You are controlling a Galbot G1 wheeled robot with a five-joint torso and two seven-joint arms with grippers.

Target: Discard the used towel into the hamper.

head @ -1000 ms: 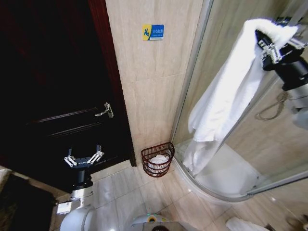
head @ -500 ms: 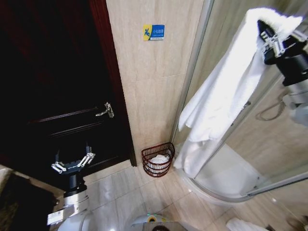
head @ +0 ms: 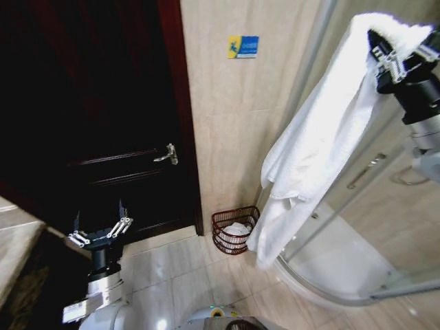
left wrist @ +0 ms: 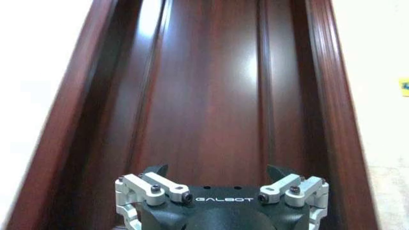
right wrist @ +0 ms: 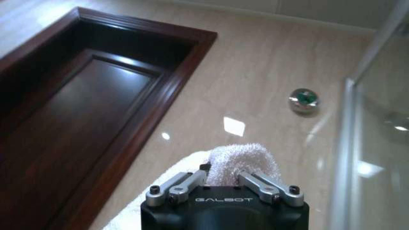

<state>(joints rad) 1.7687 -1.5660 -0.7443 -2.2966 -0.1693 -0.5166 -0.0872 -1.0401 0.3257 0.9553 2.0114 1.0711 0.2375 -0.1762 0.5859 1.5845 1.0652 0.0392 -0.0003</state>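
A long white towel (head: 313, 144) hangs from my right gripper (head: 393, 42), held high at the upper right and shut on the towel's top fold (right wrist: 240, 163). The cloth drapes down and to the left, its lower end hanging just right of the hamper (head: 235, 229). That hamper is a small dark reddish-brown wire basket on the floor against the wall, with something white inside. My left gripper (head: 98, 230) is low on the left before the dark door, open, with nothing between its fingers (left wrist: 148, 176).
A dark wooden door (head: 103, 124) with a metal handle (head: 168, 155) fills the left. A beige tiled wall carries a blue sign (head: 244, 47). A curved glass shower enclosure (head: 357, 234) stands on the right. Glossy floor tiles lie before the hamper.
The whole head view has shifted right, so the camera turned left. The towel's lower end has swung leftward toward the hamper. My left gripper has moved slightly up and to the left.
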